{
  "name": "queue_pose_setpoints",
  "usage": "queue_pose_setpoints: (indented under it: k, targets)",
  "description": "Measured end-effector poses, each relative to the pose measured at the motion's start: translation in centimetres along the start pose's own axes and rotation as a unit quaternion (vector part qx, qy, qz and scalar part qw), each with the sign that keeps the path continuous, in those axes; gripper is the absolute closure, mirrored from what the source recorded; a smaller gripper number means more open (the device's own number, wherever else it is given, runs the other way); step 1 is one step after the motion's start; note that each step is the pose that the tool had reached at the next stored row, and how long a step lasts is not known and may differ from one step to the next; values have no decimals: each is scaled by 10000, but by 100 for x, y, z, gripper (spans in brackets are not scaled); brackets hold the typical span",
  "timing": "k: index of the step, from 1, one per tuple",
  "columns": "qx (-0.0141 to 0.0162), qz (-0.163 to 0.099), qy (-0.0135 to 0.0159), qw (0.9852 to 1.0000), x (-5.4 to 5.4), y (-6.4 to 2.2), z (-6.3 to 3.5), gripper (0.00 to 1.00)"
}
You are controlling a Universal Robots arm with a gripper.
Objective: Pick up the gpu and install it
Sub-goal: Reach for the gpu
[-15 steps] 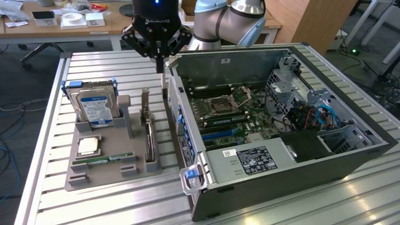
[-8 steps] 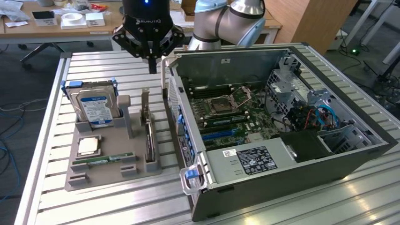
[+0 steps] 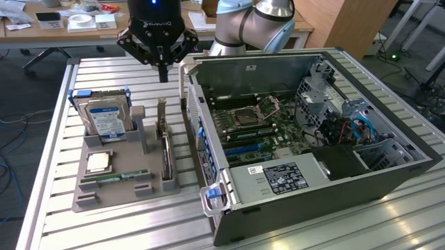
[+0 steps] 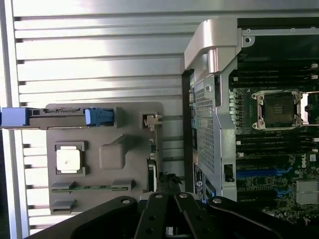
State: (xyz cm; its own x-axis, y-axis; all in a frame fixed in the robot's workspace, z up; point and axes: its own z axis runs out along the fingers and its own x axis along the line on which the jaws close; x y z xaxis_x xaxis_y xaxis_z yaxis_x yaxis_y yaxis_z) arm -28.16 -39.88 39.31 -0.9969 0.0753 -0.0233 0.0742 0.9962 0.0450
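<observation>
You were at the approach step: the gripper (image 3: 163,75) hung empty, jaws closed, above the gpu (image 3: 165,143), which stood on edge in the grey tray (image 3: 114,200). Grasping it would, I think, first need opened jaws.

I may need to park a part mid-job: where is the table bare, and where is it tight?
Bare slats of the table lie nearer the camera than the gray tray, and beyond the hard drive, where the shut gripper hangs. Crowded: the strip between the gpu and the computer case.
</observation>
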Motion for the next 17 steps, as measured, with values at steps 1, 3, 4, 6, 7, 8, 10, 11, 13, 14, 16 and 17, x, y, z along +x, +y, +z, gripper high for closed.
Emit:
queue_pose_setpoints:
  k: [1, 3, 4, 6, 7, 8, 10, 11, 13, 14, 16, 17]
  targets:
    - [0, 0, 0, 10000, 10, -1, 0, 89]
    - [0, 0, 0, 10000, 14, -1, 0, 89]
    - [0, 0, 0, 10000, 14, -1, 0, 89]
    - [0, 0, 0, 10000, 15, -1, 0, 89]
    - [0, 0, 0, 10000, 15, -1, 0, 89]
    - [0, 0, 0, 10000, 16, -3, 0, 89]
    - [-1, 0, 0, 10000, 17, -14, -1, 89]
    - [0, 0, 0, 10000, 17, -21, -1, 89]
    - [0, 0, 0, 10000, 20, -39, -2, 89]
    - [0, 0, 0, 10000, 23, -49, -2, 89]
    - [0, 0, 1, 10000, 30, -69, -4, 89]
    - [0, 0, 0, 10000, 34, -78, -4, 89]
